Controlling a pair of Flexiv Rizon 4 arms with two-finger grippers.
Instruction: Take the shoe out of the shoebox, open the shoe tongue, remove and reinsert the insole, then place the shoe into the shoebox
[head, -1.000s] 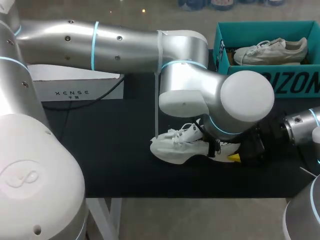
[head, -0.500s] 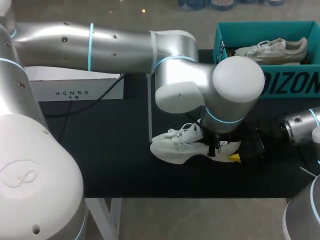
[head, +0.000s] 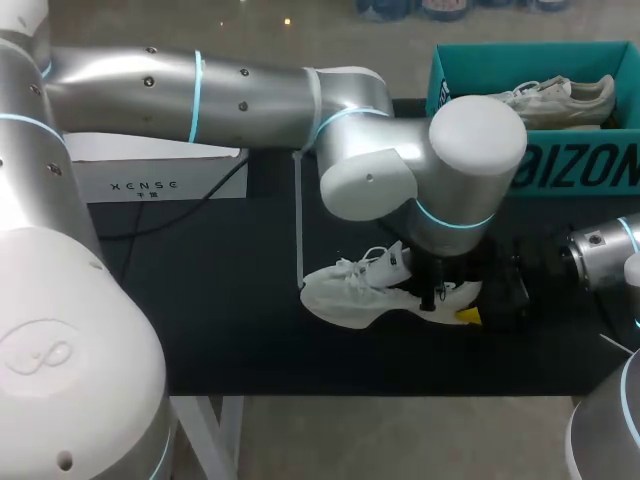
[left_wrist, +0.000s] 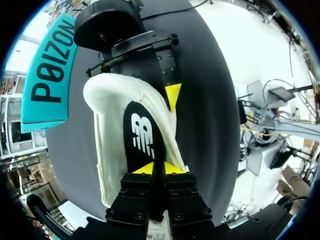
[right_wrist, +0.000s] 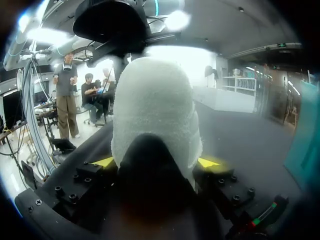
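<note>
- Gripper at the near end: the left gripper (left_wrist: 158, 169) has its yellow tips closed almost together. They hold nothing yet and are just starting to open near the edge of the flat black insole with a white logo (left_wrist: 142, 132), which lies inside the shoe just ahead of them.
- Insole handling, as I judge it: thin, light and floppy. It should bend rather than resist, and could fold or snag on the lining if pulled at an angle, so a hold on its edge and a pull along its length look safest.
- Low white fabric sneaker with laces (head: 350, 295): it lies on the black table mat (head: 220, 300) near the middle, under the left arm's wrist, with its fleecy lining spread wide around the insole.
- Shoe handling: soft upper, firmer sole and light overall, so it would slide on the mat unless held. The stiff heel is the best place to take it.
- Right gripper (right_wrist: 155, 162): its fingers stand wide apart, one on each side of the heel, and seem to clamp it from both sides.
- Farther back, at the right: the open teal cardboard shoebox (head: 580, 170) holds a second pale sneaker (head: 560, 95).
</note>
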